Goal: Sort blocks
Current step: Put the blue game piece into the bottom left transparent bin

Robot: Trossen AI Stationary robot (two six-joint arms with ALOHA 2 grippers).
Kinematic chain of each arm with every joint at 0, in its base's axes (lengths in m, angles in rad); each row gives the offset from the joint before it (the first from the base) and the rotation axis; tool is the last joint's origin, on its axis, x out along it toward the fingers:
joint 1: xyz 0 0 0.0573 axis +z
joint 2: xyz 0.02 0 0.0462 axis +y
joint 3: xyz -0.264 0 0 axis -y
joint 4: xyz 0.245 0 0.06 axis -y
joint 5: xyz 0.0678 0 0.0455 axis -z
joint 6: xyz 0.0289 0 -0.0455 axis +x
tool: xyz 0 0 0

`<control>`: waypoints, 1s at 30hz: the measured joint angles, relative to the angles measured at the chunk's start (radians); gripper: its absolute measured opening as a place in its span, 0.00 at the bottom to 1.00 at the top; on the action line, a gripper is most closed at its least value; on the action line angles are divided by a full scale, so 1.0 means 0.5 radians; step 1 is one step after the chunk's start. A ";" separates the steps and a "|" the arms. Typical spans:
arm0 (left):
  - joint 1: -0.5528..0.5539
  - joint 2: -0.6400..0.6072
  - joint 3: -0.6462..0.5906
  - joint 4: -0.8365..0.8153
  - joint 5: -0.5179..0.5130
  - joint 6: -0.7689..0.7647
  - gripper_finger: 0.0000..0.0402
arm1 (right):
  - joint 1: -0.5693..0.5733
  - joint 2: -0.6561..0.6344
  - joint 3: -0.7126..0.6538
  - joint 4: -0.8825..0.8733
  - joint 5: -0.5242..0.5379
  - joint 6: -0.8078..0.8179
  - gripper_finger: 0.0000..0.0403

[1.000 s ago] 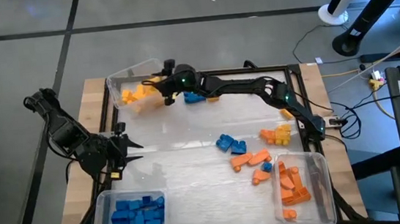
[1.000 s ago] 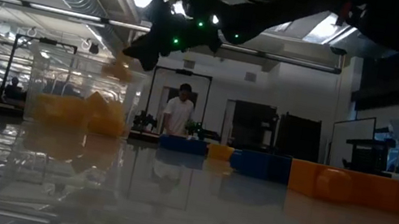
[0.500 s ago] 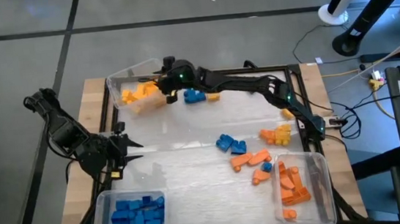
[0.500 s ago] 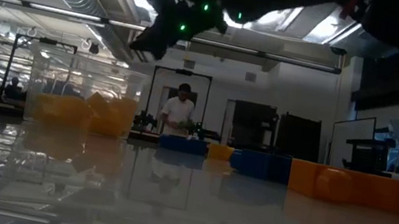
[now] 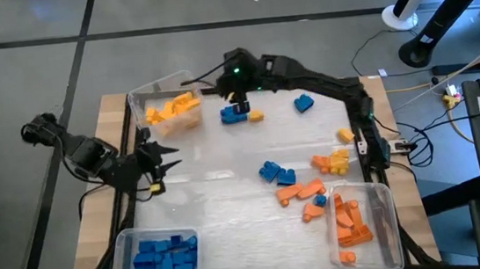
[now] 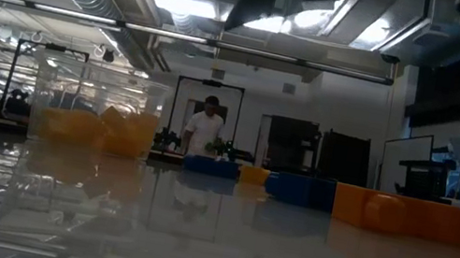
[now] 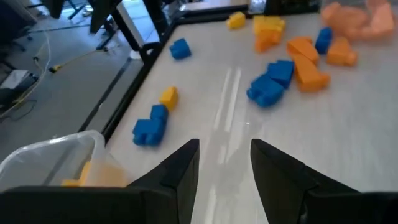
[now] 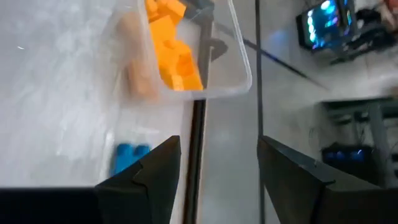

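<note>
The right claw [image 5: 233, 84] hangs spread and empty by the yellow bin [image 5: 137, 100], between picks; the left claw [image 5: 161, 157], also spread and empty, waits near the worktop's [image 5: 220, 207] left edge; loose blocks [image 5: 297, 180] lie mid-worktop; next, I think, reach for the blue-and-yellow pair [image 5: 240, 113].

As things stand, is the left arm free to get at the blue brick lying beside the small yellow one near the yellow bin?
Probably yes. The left gripper is open and empty, and the blue brick lies on bare table with only the small yellow brick beside it. The right gripper hovers nearby, though.
</note>
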 joint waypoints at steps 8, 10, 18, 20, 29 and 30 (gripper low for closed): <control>0.394 0.195 0.001 0.585 0.303 0.505 0.33 | 0.064 -0.263 0.002 -0.442 0.011 0.211 0.53; 0.462 0.300 0.001 0.748 0.306 0.570 0.33 | 0.107 -0.287 0.002 -0.566 0.011 0.247 0.53; 0.639 0.887 0.001 1.404 0.531 0.884 0.33 | 0.347 -0.294 0.000 -1.079 0.206 0.334 0.53; 0.658 1.058 0.001 1.555 0.625 0.949 0.33 | 0.412 -0.294 -0.001 -1.192 0.304 0.379 0.53; 0.736 1.657 0.082 1.912 0.734 0.896 0.40 | 0.620 -0.342 -0.001 -1.294 0.527 0.492 0.53; 0.747 1.700 0.088 1.915 0.765 0.889 0.40 | 0.637 -0.353 -0.001 -1.294 0.526 0.495 0.53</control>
